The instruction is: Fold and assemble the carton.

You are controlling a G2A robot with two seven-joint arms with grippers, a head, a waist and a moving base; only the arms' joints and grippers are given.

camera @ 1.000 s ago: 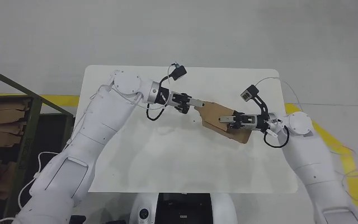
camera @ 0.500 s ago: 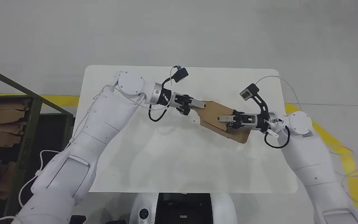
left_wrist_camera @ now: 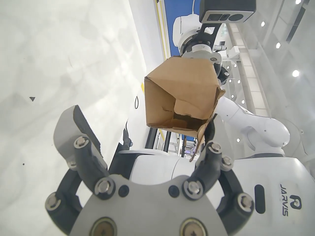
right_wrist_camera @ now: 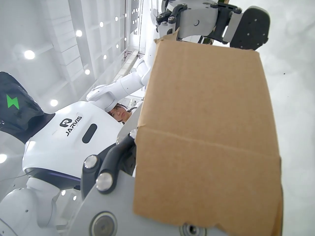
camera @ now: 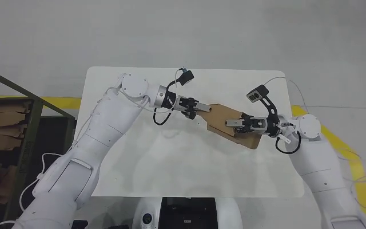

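The left gripper [left_wrist_camera: 144,117] has its jaws spread wide apart. One of its fingers [left_wrist_camera: 210,146] touches a ragged cardboard flap at the open end of the carton [left_wrist_camera: 182,84]. The other finger stands apart from the carton, on the side toward the table [camera: 171,166]. The right gripper [camera: 230,122] is clamped on the opposite end of the carton. In the right wrist view one dark finger lies against the edge of a creased cardboard panel, and the panel hides the other finger. The carton is a brown cardboard sleeve with four walls already squared up. Its open mouth faces the left gripper, and a small inner flap is visible folded across the inside at the far end of the sleeve. In the top view the carton sits over the right-centre part of the table. Its long axis runs from the far left, where the left gripper meets it, to the near right, where the right arm reaches in. The left arm extends from the left side of the table and the right arm from the right side, so the two grippers face each other with the carton between them. The table is a white rectangular top with rounded corners. On the floor to the left of the table stands a dark green rack [camera: 23,90] holding flat brown cardboard sheets [camera: 12,119]. A yellow line [camera: 60,103] runs along the grey floor and shows on both the left and right sides of the table.
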